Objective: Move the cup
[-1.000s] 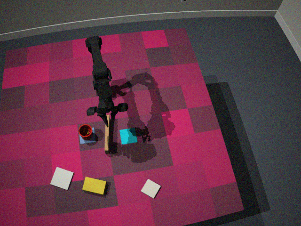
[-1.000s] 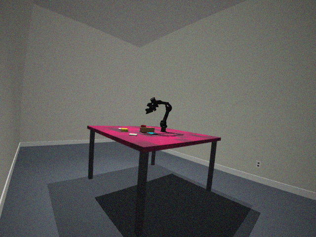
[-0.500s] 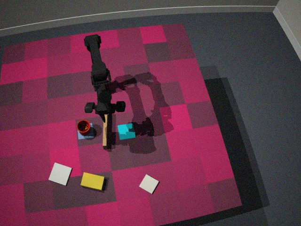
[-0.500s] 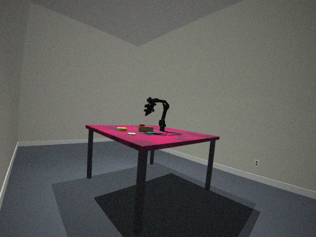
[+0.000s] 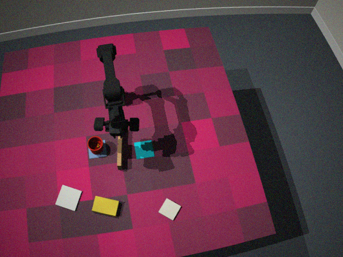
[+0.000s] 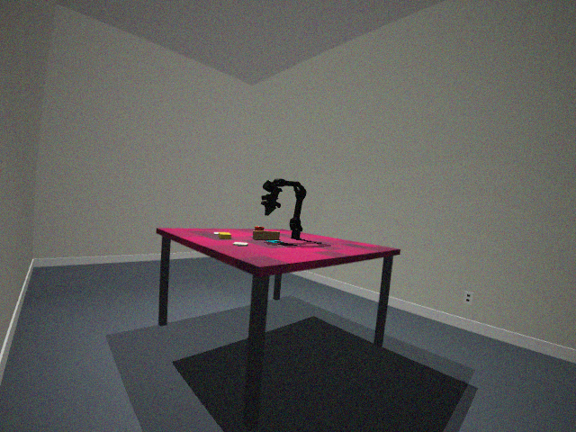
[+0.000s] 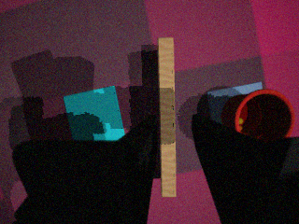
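Across the pink and dull-mauve chequered table top (image 5: 226, 188) (image 6: 302, 256), the things are lying as follows, going left to right in the top view. A flat, white, square tile (image 5: 68, 197) (image 6: 216, 232) is lying furthest left, towards the bottom of that view. The round, open-topped red cup (image 5: 89, 146) (image 6: 258, 228) (image 7: 237, 114) is standing upright on the pale-blue square pad (image 5: 96, 156) (image 7: 249, 88), with small yellowish marbles (image 5: 98, 145) (image 7: 240, 121) showing inside it. A yellow rectangular block (image 5: 105, 205) (image 6: 224, 235) is lying below the cup in the same view, well apart from it.

The black jointed arm (image 5: 110, 72) (image 6: 299, 200) is reaching out over the table, and its black gripper (image 5: 115, 135) (image 6: 267, 213) (image 7: 174, 121) is hanging above the surface, pointing downwards. Its fingers are standing partly open, with a modest gap between them, and are gripping nothing; the cup is resting free of them.

A long, pale-brown wooden bar (image 5: 119, 152) (image 6: 265, 235) (image 7: 167, 70) is standing between the two pads. To its right, the cyan square pad (image 5: 144, 155) (image 6: 273, 241) (image 7: 93, 105) is lying partly in the arm's shadow, bearing no cup. A smaller cream square tile (image 5: 169, 209) (image 6: 240, 243) is lying furthest right, towards the bottom.

The gripper (image 5: 114, 135) (image 6: 267, 213) (image 7: 174, 121) has tilted more steeply downward, its fingertips drawn back toward 12 o'clock in the top view.
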Robot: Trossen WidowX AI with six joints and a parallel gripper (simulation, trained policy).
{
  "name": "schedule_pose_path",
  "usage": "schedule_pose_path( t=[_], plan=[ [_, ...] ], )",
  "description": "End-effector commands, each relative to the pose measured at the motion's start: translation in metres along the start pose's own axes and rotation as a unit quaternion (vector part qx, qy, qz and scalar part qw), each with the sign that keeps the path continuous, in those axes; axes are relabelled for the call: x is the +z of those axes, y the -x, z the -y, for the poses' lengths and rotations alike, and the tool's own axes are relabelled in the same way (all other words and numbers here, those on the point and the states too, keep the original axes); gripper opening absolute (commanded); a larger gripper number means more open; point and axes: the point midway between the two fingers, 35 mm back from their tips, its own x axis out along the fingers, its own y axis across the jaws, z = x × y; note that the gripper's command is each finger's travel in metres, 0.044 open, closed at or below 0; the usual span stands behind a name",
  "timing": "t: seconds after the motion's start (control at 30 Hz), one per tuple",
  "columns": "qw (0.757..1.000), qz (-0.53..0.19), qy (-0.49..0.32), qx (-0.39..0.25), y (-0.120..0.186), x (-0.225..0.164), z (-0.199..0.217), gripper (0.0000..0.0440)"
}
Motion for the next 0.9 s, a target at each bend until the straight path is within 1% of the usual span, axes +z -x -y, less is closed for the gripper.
schedule_pose_path(
  t=[0.0,0.5,0.87],
  plan=[
    [1.0,-0.024,0.009,-0.01,-0.005,-0.003,0.005,0.0115],
    [0.991,-0.125,0.041,-0.037,-0.025,-0.02,0.033,0.0139],
    [0.983,-0.169,0.06,-0.045,-0.049,-0.028,0.053,0.0159]
  ],
)
